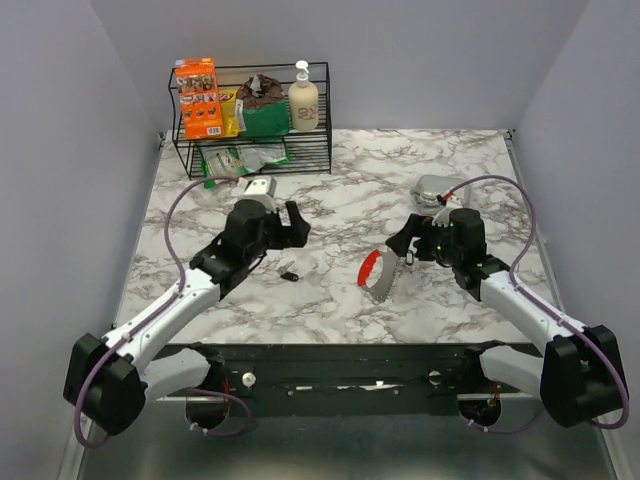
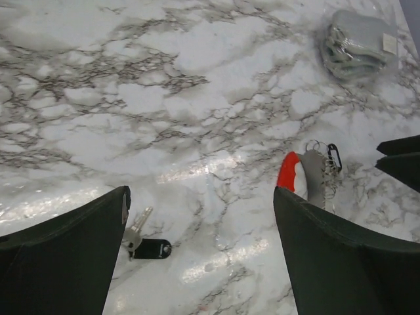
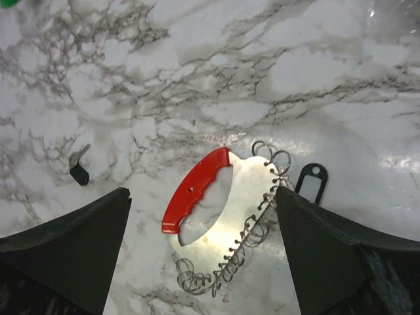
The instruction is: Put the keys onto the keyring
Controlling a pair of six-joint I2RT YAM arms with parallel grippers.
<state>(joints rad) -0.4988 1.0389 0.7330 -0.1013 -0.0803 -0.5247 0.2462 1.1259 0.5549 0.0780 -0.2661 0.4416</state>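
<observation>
The keys [image 2: 141,239] are a small silver key joined to a black fob, lying flat on the marble near my left gripper's left finger. They also show as a dark speck [image 1: 289,275] and as a small key [image 3: 79,167]. The keyring [image 3: 223,210] is a flat metal plate with a red curved handle and several wire rings along one edge. It lies right of the keys [image 1: 376,275] [image 2: 308,174]. My left gripper [image 2: 200,197] [image 1: 285,228] hangs open above the marble, holding nothing. My right gripper [image 3: 201,193] [image 1: 402,243] hangs open over the keyring without touching it.
A black wire rack [image 1: 250,150] at the back left holds an orange box [image 1: 198,97], green packets and a soap bottle [image 1: 303,98]. A grey plastic bag [image 1: 440,188] [image 2: 357,42] lies behind the right gripper. A black tag [image 3: 312,182] sits at the keyring's end.
</observation>
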